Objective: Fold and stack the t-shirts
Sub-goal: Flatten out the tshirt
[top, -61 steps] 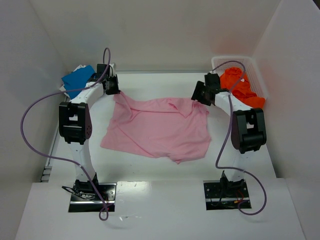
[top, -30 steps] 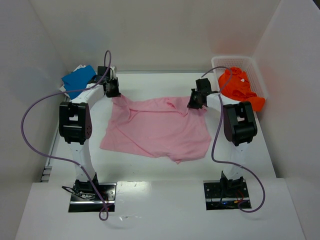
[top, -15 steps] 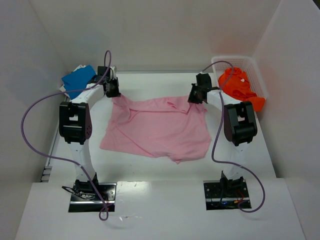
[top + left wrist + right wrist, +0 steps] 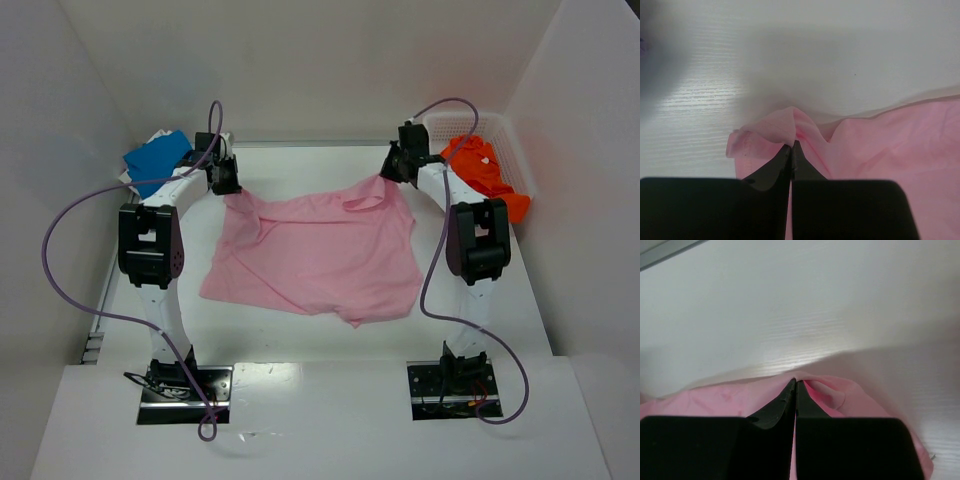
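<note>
Spreading is, we judge, the step in hand: our left end effector [image 4: 228, 188] and right end effector [image 4: 386, 174] are each pinched shut on a far corner of the pink t-shirt [image 4: 320, 255], at eleven and one o'clock on the bench [image 4: 320, 165], so next we would pull it taut.

Three t-shirts: pink t-shirt [image 4: 318, 258], blue t-shirt [image 4: 155, 155], orange t-shirt [image 4: 480, 172]. One basket [image 4: 512, 145]. Two arms: left arm [image 4: 148, 248], right arm [image 4: 478, 245].
</note>
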